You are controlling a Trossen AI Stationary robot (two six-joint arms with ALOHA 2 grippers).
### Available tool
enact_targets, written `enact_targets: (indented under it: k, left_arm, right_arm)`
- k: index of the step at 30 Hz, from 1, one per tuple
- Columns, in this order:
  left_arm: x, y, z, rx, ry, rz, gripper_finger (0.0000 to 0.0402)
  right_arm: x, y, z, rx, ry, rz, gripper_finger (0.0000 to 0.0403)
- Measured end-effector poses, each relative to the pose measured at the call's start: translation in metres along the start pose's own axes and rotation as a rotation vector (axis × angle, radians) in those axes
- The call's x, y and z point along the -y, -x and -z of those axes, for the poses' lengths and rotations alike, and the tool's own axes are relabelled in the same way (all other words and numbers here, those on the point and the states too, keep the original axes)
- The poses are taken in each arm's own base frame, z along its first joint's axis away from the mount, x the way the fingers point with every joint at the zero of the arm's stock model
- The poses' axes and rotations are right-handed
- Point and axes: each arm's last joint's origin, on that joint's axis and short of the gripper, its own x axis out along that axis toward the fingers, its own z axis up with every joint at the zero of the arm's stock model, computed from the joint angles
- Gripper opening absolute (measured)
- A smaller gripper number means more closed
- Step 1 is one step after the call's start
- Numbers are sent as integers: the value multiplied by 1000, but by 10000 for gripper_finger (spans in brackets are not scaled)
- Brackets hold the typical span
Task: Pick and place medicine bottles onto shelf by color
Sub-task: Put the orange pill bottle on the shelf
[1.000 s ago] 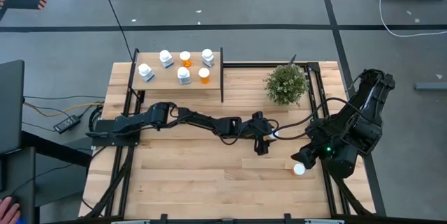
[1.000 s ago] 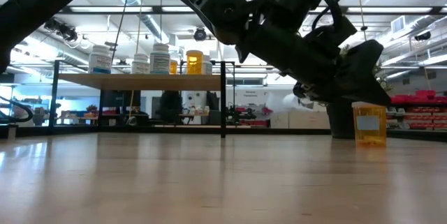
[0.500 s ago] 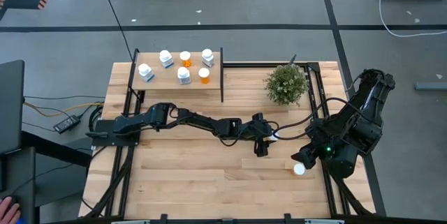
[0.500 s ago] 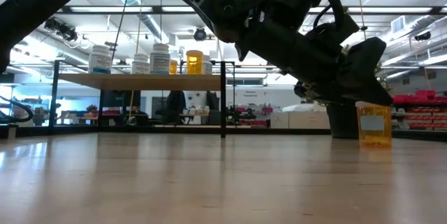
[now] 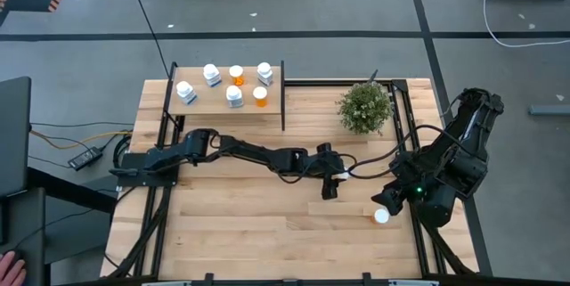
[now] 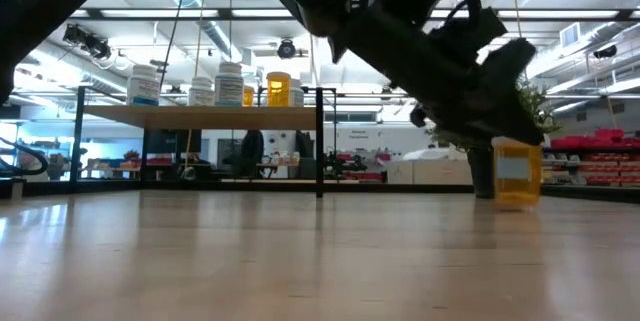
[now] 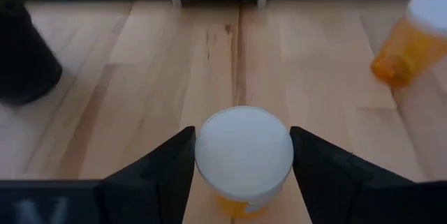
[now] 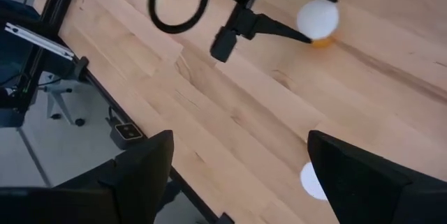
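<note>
I see the left end effector (image 7: 243, 155) clamped on an orange bottle (image 7: 242, 158) near the plant (image 5: 364, 106); right end effector (image 8: 237, 165) apart.

Even, bright overhead light falls on the tabletop (image 5: 267, 224) in the high view, and the shadows under the arms are soft and short. In the low view, long ceiling lamps (image 6: 250, 13) glare white; the wood nearest the camera carries a pale sheen and is blurred, and the arm crossing before the lamps shows as a dark silhouette. In the left wrist view, the white cap (image 7: 244, 151) is washed out and soft, as is the orange bottle (image 7: 411, 39) beyond it.
</note>
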Motion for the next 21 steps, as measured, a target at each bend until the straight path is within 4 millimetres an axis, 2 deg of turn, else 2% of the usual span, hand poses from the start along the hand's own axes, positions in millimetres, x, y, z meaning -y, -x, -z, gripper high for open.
enact_targets:
  k: [9,17,21]
  left_arm:
    - [-1,21,-4,-151,-28,-3,232]
    - [-6,55,-35,-115,-22,-2,222]
    - [-13,81,-55,-97,-18,-29,232]
  right_arm:
    - [0,0,-2,59,37,-8,337]
    - [2,0,-3,96,71,1,337]
    - [2,0,-4,118,86,2,337]
